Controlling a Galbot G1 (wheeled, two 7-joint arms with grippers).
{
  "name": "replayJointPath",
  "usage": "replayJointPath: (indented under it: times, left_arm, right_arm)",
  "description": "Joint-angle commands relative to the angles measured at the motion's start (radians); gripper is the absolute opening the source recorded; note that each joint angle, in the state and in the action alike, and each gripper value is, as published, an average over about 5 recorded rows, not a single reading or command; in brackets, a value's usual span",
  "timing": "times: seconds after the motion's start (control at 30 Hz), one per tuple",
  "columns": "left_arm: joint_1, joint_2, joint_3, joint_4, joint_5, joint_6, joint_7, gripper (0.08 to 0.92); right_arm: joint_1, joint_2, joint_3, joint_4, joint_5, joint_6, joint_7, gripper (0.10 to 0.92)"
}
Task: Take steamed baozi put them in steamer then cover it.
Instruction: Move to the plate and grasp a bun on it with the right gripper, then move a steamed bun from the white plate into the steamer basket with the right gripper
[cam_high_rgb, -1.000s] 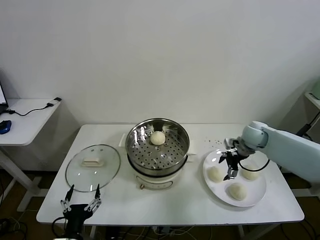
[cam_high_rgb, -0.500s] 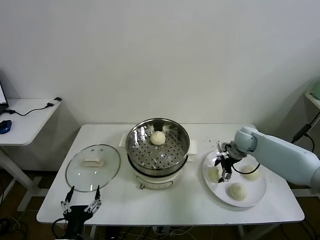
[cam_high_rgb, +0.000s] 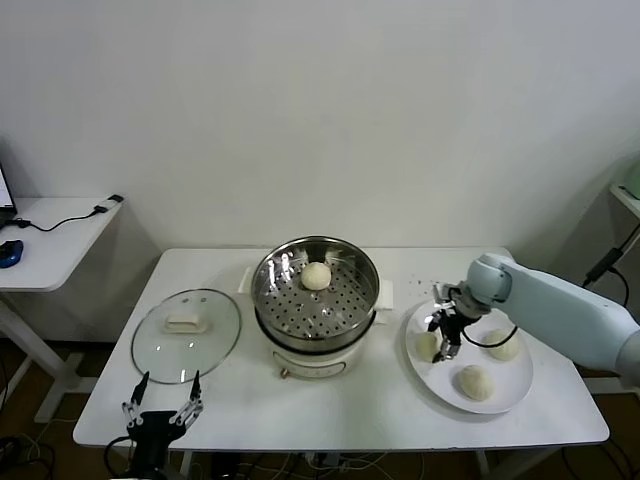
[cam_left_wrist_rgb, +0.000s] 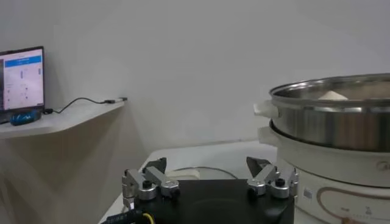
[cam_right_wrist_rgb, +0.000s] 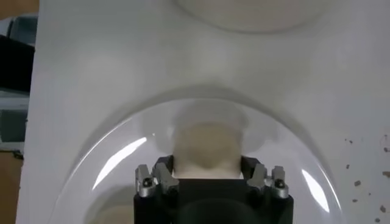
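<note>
The steamer (cam_high_rgb: 315, 295) stands mid-table with one baozi (cam_high_rgb: 316, 276) at the back of its perforated floor. Three more baozi lie on a white plate (cam_high_rgb: 512, 392) to its right: a left one (cam_high_rgb: 427, 347), a right one (cam_high_rgb: 503, 346) and a front one (cam_high_rgb: 474, 381). My right gripper (cam_high_rgb: 443, 336) is down on the left one. In the right wrist view that baozi (cam_right_wrist_rgb: 207, 145) fills the gap between the fingers, and the right gripper (cam_right_wrist_rgb: 207, 169) is shut on it. The cover (cam_high_rgb: 186, 334) lies flat left of the steamer. My left gripper (cam_high_rgb: 161, 401) hangs open at the table's front left edge.
A side table (cam_high_rgb: 50, 240) with a cable and a blue object stands to the far left. In the left wrist view the left gripper (cam_left_wrist_rgb: 207, 167) points toward the back wall, its fingers wide apart over the table.
My right gripper moved left across the plate to the left baozi, lowered, and its fingers closed in against the bun's sides. The left arm has not moved.
</note>
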Motion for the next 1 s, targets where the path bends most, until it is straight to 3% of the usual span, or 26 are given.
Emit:
replayJointPath:
  times: [0.03,0.27,0.53,1.0]
  left_arm:
    - [0.005,0.002,0.004,-0.006,0.000,0.000,0.000,0.823]
    - [0.011,0.001,0.015,-0.018,0.000,0.001,-0.001,0.823]
    - [0.016,0.003,0.031,-0.038,-0.024,0.008,0.001,0.823]
    - [0.032,0.020,0.020,-0.039,-0.029,-0.005,0.000,0.823]
  right_arm:
    - [0.279,-0.058,-0.141,0.027,0.162,0.008,-0.015,0.688]
    - [0.675,0.009,-0.419,0.026,0.374,0.019,-0.037,0.687]
    - [0.778,0.191,-0.475,0.051,0.606,-0.058,0.010,0.687]
    - [0.613,0.565,-0.448,-0.042,0.660,-0.133,0.113,0.687]
